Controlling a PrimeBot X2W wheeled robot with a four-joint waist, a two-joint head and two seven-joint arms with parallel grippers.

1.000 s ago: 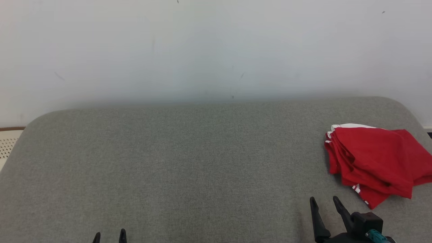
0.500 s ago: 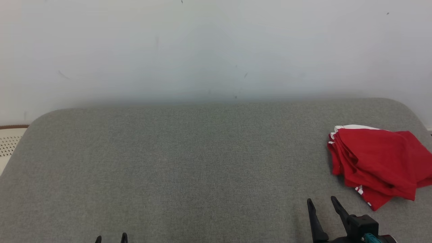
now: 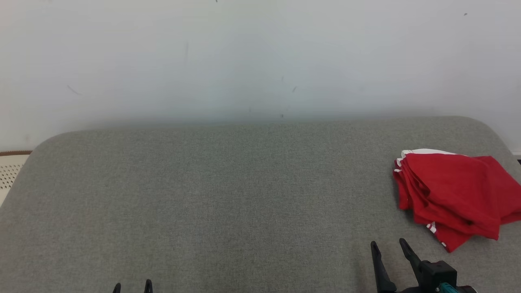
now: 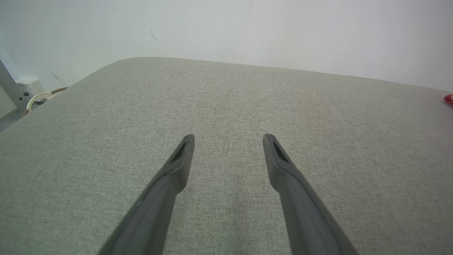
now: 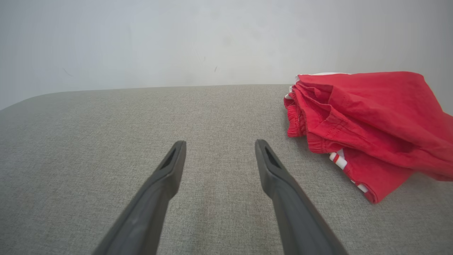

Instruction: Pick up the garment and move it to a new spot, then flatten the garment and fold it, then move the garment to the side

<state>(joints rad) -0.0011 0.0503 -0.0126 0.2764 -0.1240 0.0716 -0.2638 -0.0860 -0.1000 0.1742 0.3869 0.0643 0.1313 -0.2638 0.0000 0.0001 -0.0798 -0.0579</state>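
While right gripper [image 3: 387,241] gapes, garment [image 3: 452,191] rests.

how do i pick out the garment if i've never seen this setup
Start with the wide grey fabric surface against the pale wall. At its right end, just beyond the open right hand, lies the garment: a rumpled bright red bundle with white trim, the only coloured thing on it.

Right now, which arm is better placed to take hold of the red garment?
The right arm. The right gripper stands open close to the red garment, which lies at the right side of the grey cushion. The left gripper, also open, is far off on the other side.
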